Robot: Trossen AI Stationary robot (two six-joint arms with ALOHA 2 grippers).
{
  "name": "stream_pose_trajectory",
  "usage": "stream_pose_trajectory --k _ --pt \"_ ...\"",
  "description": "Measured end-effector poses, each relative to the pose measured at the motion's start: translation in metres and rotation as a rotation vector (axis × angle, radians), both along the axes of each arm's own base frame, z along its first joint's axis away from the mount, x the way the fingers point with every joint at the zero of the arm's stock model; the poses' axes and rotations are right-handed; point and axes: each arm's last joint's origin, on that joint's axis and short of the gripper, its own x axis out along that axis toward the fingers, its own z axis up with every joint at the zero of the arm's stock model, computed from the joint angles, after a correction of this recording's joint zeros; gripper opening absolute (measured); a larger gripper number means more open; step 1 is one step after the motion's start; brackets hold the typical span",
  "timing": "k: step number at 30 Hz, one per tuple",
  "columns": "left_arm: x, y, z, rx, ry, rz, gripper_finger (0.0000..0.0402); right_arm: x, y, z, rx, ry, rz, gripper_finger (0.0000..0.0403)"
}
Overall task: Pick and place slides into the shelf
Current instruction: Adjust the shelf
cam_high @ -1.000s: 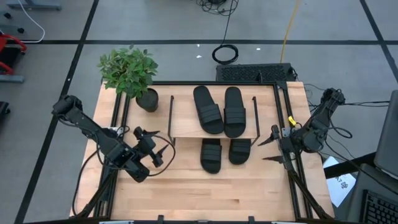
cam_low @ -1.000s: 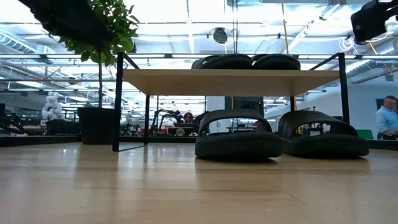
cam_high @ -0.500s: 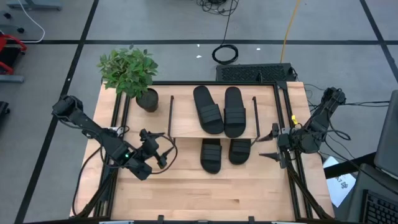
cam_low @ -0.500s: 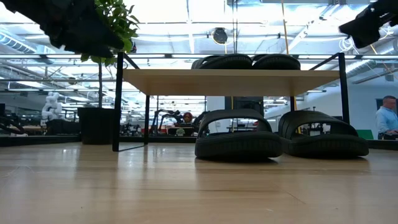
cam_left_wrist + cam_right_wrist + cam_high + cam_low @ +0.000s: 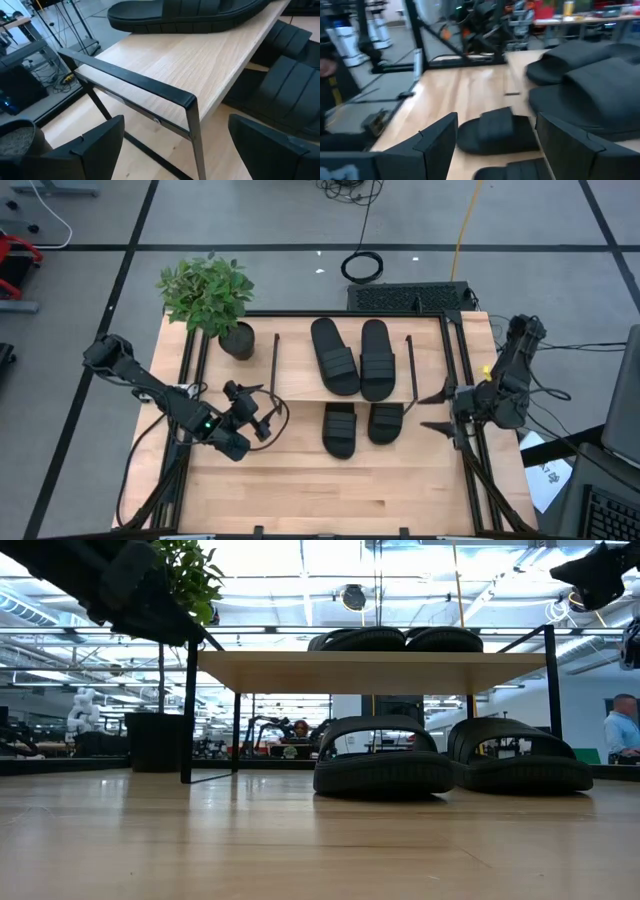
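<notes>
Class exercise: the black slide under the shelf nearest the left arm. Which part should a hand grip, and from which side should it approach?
Probably the wide strap of that slide: it arches clear of the sole, leaving a gap for a finger. Come in low from the open table in front, since the shelf board covers its far end. The left hand is open and closest.

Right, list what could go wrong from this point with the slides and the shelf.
1. The two lower slides lie only partly under the shelf; their near ends jut out, so a pass of either arm could knock them.
2. The open left gripper sits close to the shelf's black side frame, so a forward move may hit and shift it, disturbing the slides on top.
3. The open right gripper hangs beside the other frame, with the same risk.
</notes>
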Motion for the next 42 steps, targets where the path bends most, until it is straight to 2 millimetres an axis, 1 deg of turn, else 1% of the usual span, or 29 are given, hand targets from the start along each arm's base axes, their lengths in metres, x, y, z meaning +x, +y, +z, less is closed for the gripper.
stream_pose_trajectory --k 3,7,9,11,14,17,21,27,36,42 --pt "-0.001 0.0 0.0 0.001 0.006 -0.003 0.0352 -0.004 -0.004 0.009 0.002 0.014 -0.025 0.0258" --pt "-0.002 0.0 -0.001 0.003 0.023 -0.01 0.0351 -0.011 -0.015 0.013 -0.018 0.113 -0.066 0.0258" --pt "-0.002 0.0 -0.001 0.002 0.025 -0.012 0.0351 -0.015 -0.021 0.011 0.002 0.185 -0.086 0.0258" --pt "-0.003 0.0 -0.001 0.002 0.028 -0.012 0.0351 -0.018 -0.025 0.005 0.018 0.242 -0.114 0.0258" --pt "-0.003 0.001 -0.001 0.006 0.033 -0.009 0.0351 -0.018 -0.026 -0.002 0.059 0.26 -0.158 0.0258" --pt "-0.002 0.003 -0.001 0.008 0.038 0.001 0.0351 -0.016 -0.025 -0.009 0.089 0.246 -0.206 0.0258" --pt "-0.001 0.005 -0.002 0.004 0.04 0.008 0.0351 -0.013 -0.025 -0.021 0.086 0.205 -0.28 0.0258" --pt "0.001 0.01 -0.002 0.004 0.042 0.032 0.0351 -0.008 -0.022 -0.033 0.091 0.162 -0.326 0.0258" --pt "0.004 0.021 -0.003 -0.015 0.066 0.075 0.0351 0.005 -0.014 -0.048 0.029 0.101 -0.32 0.0258" --pt "0.007 0.025 -0.003 -0.005 0.077 0.08 0.0351 0.01 -0.015 -0.054 -0.013 0.092 -0.335 0.0258"
